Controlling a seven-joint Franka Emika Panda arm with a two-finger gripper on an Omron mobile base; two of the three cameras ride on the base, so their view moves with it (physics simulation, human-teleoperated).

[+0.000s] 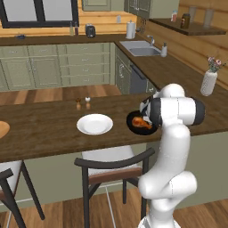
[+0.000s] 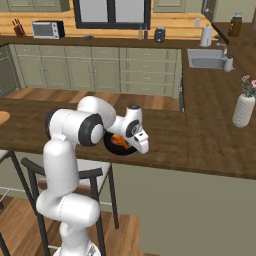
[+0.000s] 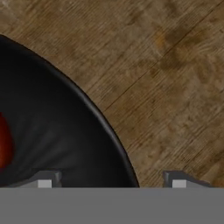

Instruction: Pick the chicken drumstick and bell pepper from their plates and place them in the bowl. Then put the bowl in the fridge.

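Our gripper (image 3: pixel 109 181) has its two tips apart, one on each side of the bowl (image 3: pixel 52 127) rim, low in the hand view. The chicken drumstick (image 1: pixel 140 121) lies in the bowl, mid-frame. If we pinch badly, the shiny rim could slip and the food could spill.

Nothing readable anywhere here, honestly. No labels, brands, numbers or signs on anything. The bottles on the back counter are too small and blurry.

Green cabinets (image 1: pixel 44 67), dark wooden counter (image 1: pixel 44 129), steel sink (image 1: pixel 139 48) — plank floor (image 1: pixel 53 94), dark-framed window (image 1: pixel 40 11).
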